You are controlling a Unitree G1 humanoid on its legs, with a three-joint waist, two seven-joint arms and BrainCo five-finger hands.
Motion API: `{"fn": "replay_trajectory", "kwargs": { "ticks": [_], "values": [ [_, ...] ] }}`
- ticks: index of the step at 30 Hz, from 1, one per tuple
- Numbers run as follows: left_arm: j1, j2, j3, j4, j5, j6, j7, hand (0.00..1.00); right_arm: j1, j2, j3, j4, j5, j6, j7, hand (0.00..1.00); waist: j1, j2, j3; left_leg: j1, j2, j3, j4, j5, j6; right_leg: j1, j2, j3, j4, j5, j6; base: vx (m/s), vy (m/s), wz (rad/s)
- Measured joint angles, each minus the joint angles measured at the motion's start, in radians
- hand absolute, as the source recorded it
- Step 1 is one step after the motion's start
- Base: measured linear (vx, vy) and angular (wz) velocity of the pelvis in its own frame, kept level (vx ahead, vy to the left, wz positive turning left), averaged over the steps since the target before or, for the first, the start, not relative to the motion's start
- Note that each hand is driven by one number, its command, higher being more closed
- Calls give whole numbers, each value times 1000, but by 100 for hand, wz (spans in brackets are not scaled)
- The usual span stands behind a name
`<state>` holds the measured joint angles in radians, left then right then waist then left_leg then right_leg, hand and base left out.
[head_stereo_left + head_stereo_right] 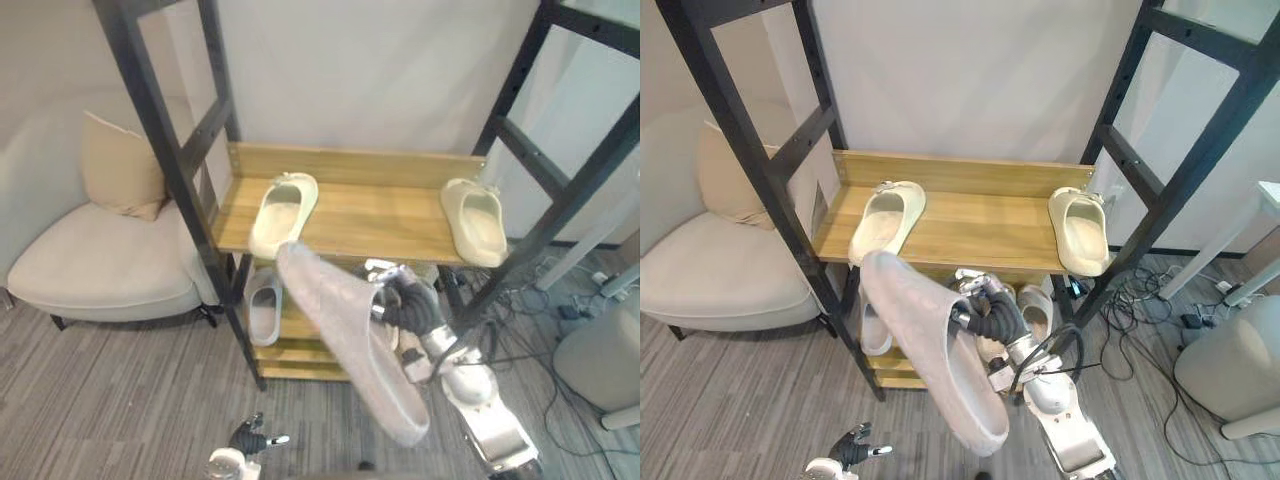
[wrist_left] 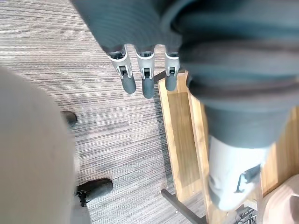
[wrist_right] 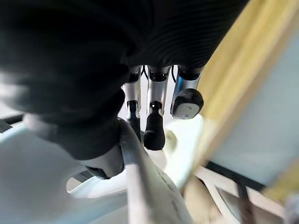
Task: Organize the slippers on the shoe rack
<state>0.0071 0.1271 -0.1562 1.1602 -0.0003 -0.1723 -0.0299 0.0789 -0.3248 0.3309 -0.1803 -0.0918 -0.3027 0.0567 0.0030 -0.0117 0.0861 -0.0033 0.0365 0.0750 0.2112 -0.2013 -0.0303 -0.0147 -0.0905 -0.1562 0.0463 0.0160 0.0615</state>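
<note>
We see the right hand (image 1: 992, 318) out in front of the shoe rack (image 1: 375, 215), its fingers (image 3: 154, 130) curled over the rim of a large grey slipper (image 1: 930, 350) and pinching it; the slipper hangs in the air with its foot opening turned toward us, its upper end close by the front edge of the upper shelf. On that wooden shelf lie two cream slippers, well apart: one at the left end (image 1: 283, 213), one at the right end (image 1: 475, 220). A pale slipper (image 1: 263, 305) lies on the lower shelf, toward the left. The left hand (image 2: 147, 81) hangs low over the grey striped floor (image 2: 117, 130), beside the rack's wooden base; its fingers are straight and hold nothing. To the rack's left stands a cream armchair (image 1: 100, 265) with a cushion (image 1: 120, 165).
</note>
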Motion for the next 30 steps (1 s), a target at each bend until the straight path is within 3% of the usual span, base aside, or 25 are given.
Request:
{"fn": "replay_trajectory", "kwargs": {
  "ticks": [3, 7, 10, 17, 21, 30],
  "values": [
    [-44, -2, -6, -2, 0, -5, 1, 0, -74, -13, 33, 82, -30, 3, -1, 100, 3, 16, 72, -113, 20, -3, 168, -54, -1, -118, 1, 0, 182, -62, -15, -139, -11, 2],
    [-144, -6, -20, -42, -12, -17, 4, 0, -294, -53, 61, 234, -86, 36, -33, 100, 6, 39, 212, -352, 26, -24, 435, -132, 5, -371, -28, -5, 474, -167, -25, -187, -29, 12],
    [-183, 15, -17, -82, -40, -49, 36, 0, -387, -78, 66, 288, -118, 51, -63, 100, 19, 49, 263, -484, 38, -35, 574, -187, 8, -501, -38, -12, 618, -228, -30, -180, -23, 4],
    [-237, 15, 62, -169, -72, -64, 76, 0, -519, -78, 59, 287, -146, 65, -153, 100, 23, 41, 291, -759, 63, -41, 876, -272, 1, -776, -86, -20, 947, -343, -50, -67, -22, 11],
    [-276, 12, 136, -261, -95, -70, 105, 0, -661, -76, -10, 283, -154, 75, -235, 100, 41, 36, 311, -982, 82, -60, 1075, -331, 5, -987, -110, -28, 1144, -414, -59, -125, 7, 11],
    [-319, -3, 179, -353, -111, -71, 125, 0, -865, -63, -89, 368, -198, 131, -369, 100, 72, 32, 318, -1149, 83, -77, 1145, -330, -3, -1143, -136, -43, 1226, -427, -73, -14, 12, 6]
  ]
}}
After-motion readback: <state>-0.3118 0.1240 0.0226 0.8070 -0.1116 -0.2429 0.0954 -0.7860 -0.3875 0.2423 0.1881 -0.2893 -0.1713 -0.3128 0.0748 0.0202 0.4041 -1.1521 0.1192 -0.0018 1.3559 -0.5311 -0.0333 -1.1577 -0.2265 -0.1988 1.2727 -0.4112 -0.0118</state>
